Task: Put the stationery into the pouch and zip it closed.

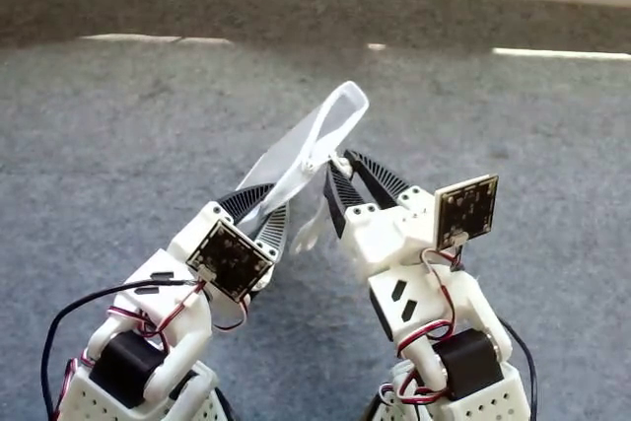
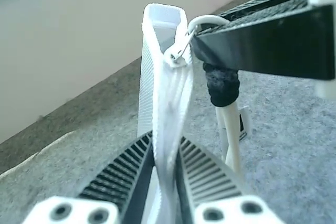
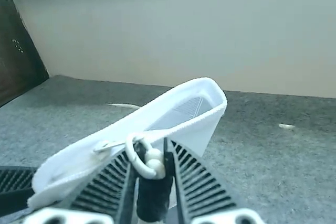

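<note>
Nearest the high camera, both arms are rising from the near edge of the table (image 1: 118, 145), red and black cables (image 1: 148, 317) looping round their joints, each wrist carrying a small camera board (image 1: 232, 261). Just beyond the boards, the left gripper (image 1: 261, 206) is clamping its ribbed black fingers (image 2: 126, 174) on the lower part of the white pouch (image 1: 315, 140), so that the fabric is passing straight between them, as the left wrist view is showing (image 2: 167, 142). Beside it, the right gripper (image 1: 342, 161) is pinching the zip's pull: its fingers are closing on a black knotted cord (image 3: 152, 198) that is carrying a white ring (image 3: 139, 153), and the ring is hooking into the metal slider (image 2: 176, 55) on the pouch's edge. From the left wrist view, the right gripper (image 2: 195, 39) is reaching the slider from the side, with the black knot (image 2: 220, 85) and a pale cord hanging beneath it. Held by both, the pouch (image 3: 178, 114) is hanging off the table, tilting up and away from the arms, its rounded far end standing highest. The slider is sitting well short of that far end; whether the zip behind it is fully shut I cannot tell. Farther off, the grey, carpet-like table is stretching away, carrying a few small pale scraps (image 3: 286, 126), and a light wall (image 3: 184, 35) is closing the scene behind.
</note>
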`<state>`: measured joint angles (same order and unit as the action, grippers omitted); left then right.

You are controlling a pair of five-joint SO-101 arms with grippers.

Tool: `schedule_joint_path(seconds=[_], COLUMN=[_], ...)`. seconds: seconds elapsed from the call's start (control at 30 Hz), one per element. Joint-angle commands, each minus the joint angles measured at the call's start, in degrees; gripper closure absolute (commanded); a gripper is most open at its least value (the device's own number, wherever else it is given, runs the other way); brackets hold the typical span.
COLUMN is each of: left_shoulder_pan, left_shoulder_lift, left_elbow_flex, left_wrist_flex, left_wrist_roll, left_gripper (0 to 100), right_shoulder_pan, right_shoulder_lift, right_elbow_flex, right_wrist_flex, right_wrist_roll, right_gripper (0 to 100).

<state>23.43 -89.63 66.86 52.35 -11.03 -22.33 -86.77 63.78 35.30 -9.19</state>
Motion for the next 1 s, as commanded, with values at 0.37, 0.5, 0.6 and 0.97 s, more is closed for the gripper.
schedule_joint_path(seconds=[0.37,0.5,0.6,0.97], left_shoulder_pan=[-2.5,-2.5,-2.5,-2.5], left_shoulder_lift=[-0.4,-0.5,-0.5,-0.5], left_elbow_flex=[-0.7,-0.8,-0.8,-0.7], left_wrist_flex=[3.4,4.0,4.0,4.0], left_wrist_roll=[0.1,0.1,0.1,-1.1], left_gripper=[100,100,100,100], right_shoulder_pan=[7.3,8.7,8.7,9.3], right_shoulder_lift=[-0.2,-0.2,-0.1,15.1], right_elbow_flex=[1.3,1.3,1.3,-3.5], right_wrist_flex=[-8.7,-8.7,-8.7,-7.7], right_wrist_roll=[-1.3,-1.3,-1.3,-2.9], right_gripper=[99.5,99.5,99.5,99.5])
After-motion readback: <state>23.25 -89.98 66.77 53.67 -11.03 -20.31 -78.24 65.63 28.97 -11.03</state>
